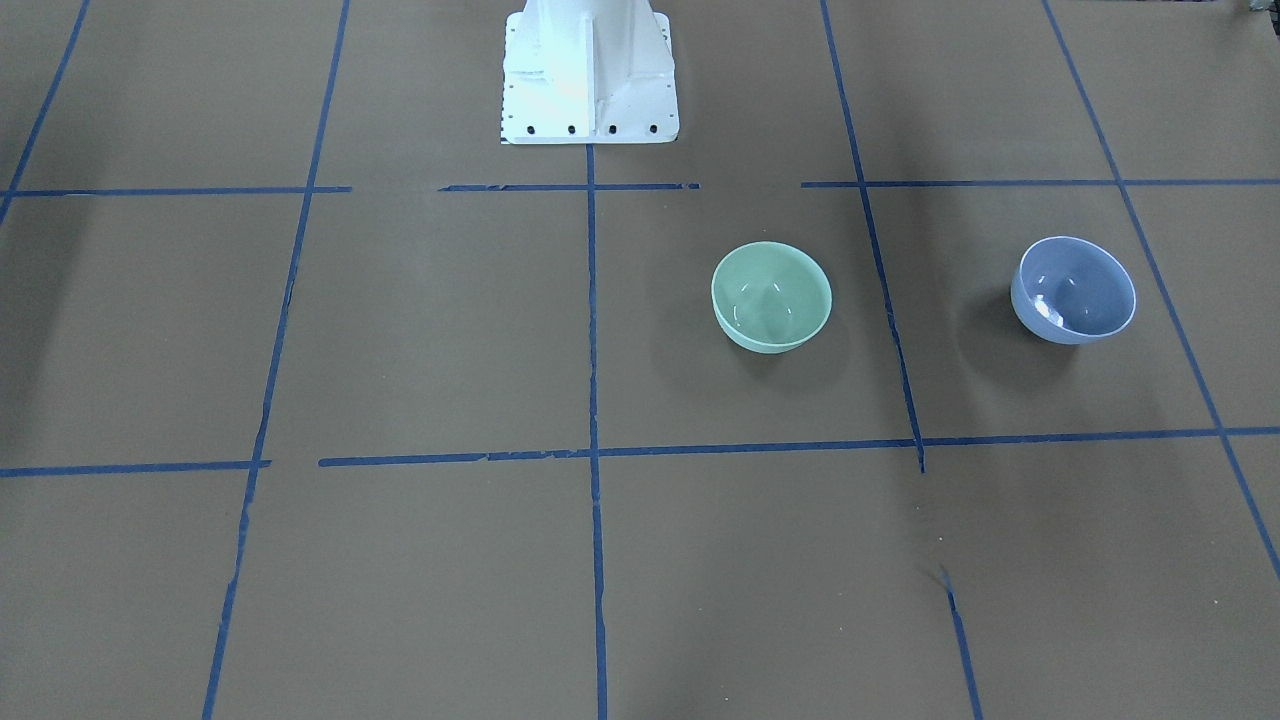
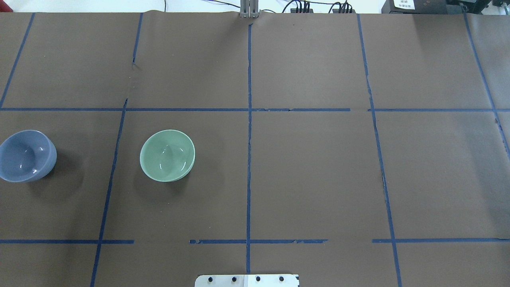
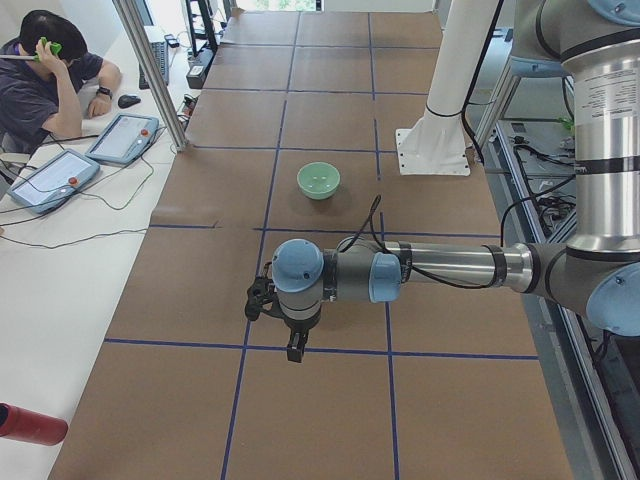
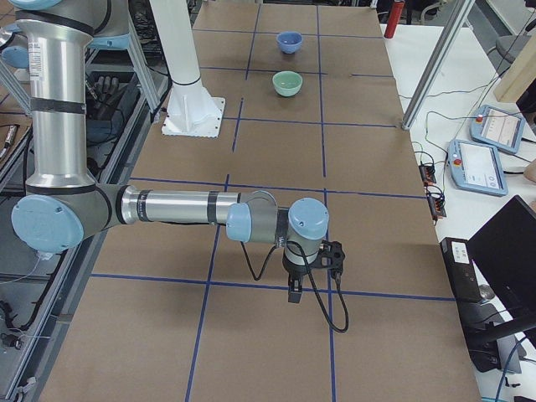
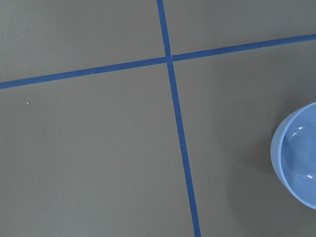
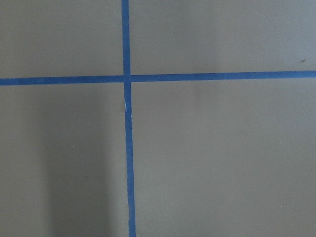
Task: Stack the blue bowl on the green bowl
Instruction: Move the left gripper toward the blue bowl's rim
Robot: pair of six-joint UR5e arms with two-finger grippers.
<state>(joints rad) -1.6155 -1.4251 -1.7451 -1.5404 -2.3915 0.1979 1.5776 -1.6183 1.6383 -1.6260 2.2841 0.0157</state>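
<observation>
Brown paper covers the worktop (image 2: 310,179), and blue tape (image 2: 249,159) divides it into large squares. The blue bowl (image 2: 26,156) stands upright on the robot's left side, at the very edge of the overhead view. The green bowl (image 2: 167,155) stands upright in the next square toward the middle. The bowls are well apart, each resting on the paper in the same row, with one tape line running between them.

The white base (image 1: 590,70) of the robot stands at the middle of the worktop's near edge, with the green bowl out in front of it and a little to its left.

The left arm (image 3: 440,268) reaches out level above the worktop, and the left fingers (image 3: 297,350) point straight down, clear of the paper. They hang near the blue bowl, whose curved rim shows at the right edge of the left wrist view, beside a tape crossing. How wide the left fingers are parted cannot be told.

The right arm (image 4: 176,207) is stretched out level too, far from both bowls. The right fingers (image 4: 295,293) point down over a tape line, and their opening cannot be told either. The right wrist view shows only paper and crossed tape.

An operator (image 3: 40,80) sits at a side desk.
</observation>
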